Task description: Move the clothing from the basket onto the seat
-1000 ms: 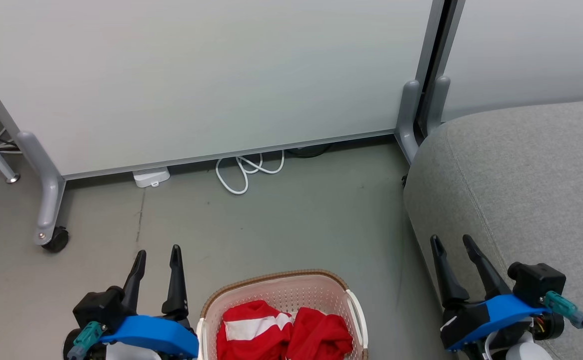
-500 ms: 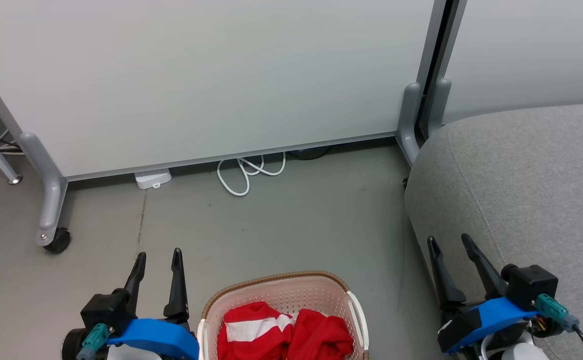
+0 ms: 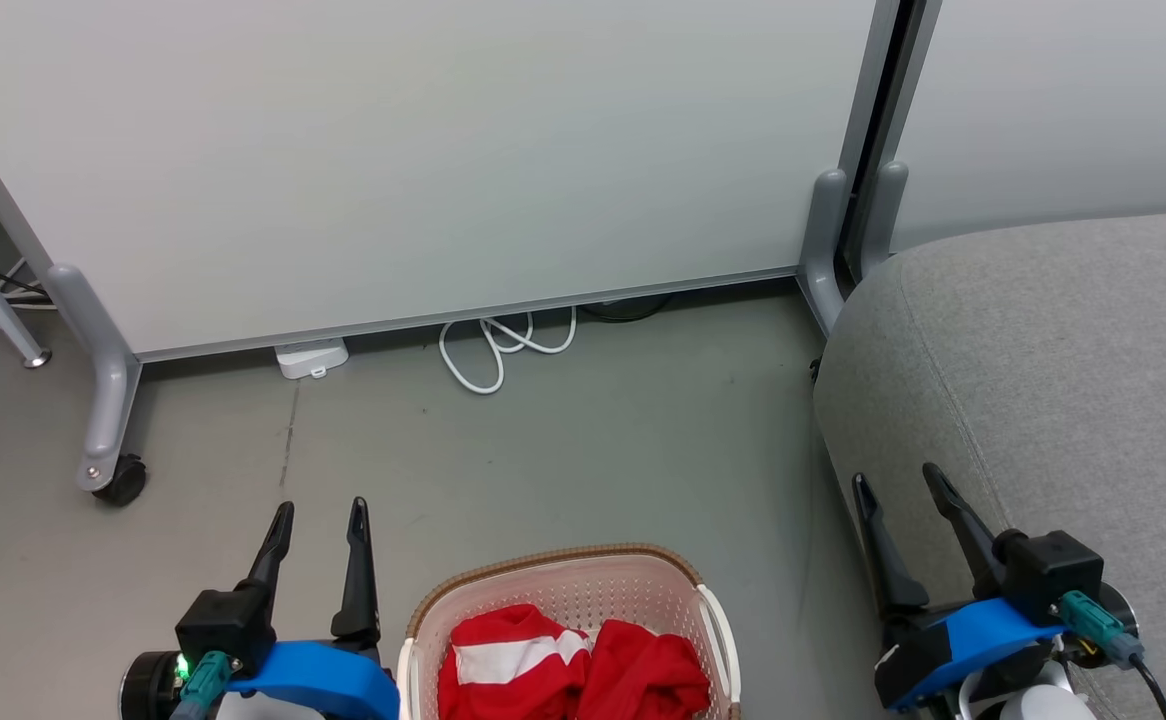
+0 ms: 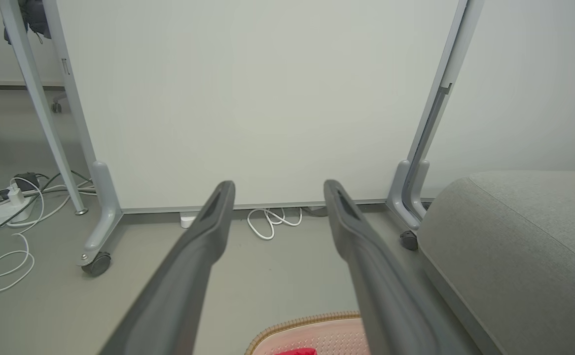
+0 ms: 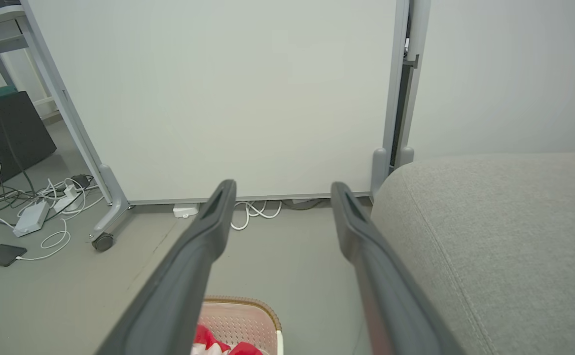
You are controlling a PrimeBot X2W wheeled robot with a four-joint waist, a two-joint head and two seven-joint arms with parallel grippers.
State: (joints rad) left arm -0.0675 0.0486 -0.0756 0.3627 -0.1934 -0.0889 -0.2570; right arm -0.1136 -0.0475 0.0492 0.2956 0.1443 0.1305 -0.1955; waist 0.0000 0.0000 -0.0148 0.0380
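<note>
One basket [image 3: 553, 552] stands on the floor [image 3: 583, 450] between my two pairs of jaws, holding the clothing [image 3: 508, 660]: two red garments side by side. One seat [image 3: 1063, 350] lies to its right. My left jaws and right jaws are both spread apart, empty.

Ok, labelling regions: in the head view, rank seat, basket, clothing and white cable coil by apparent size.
seat, largest
basket
clothing, lying inside it
white cable coil, smallest
Seat and basket are cropped by the frame.

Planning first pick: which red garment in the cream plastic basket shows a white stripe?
The left soft red fabric garment, nearer the left end effector; the right garment looks plain red.
</note>
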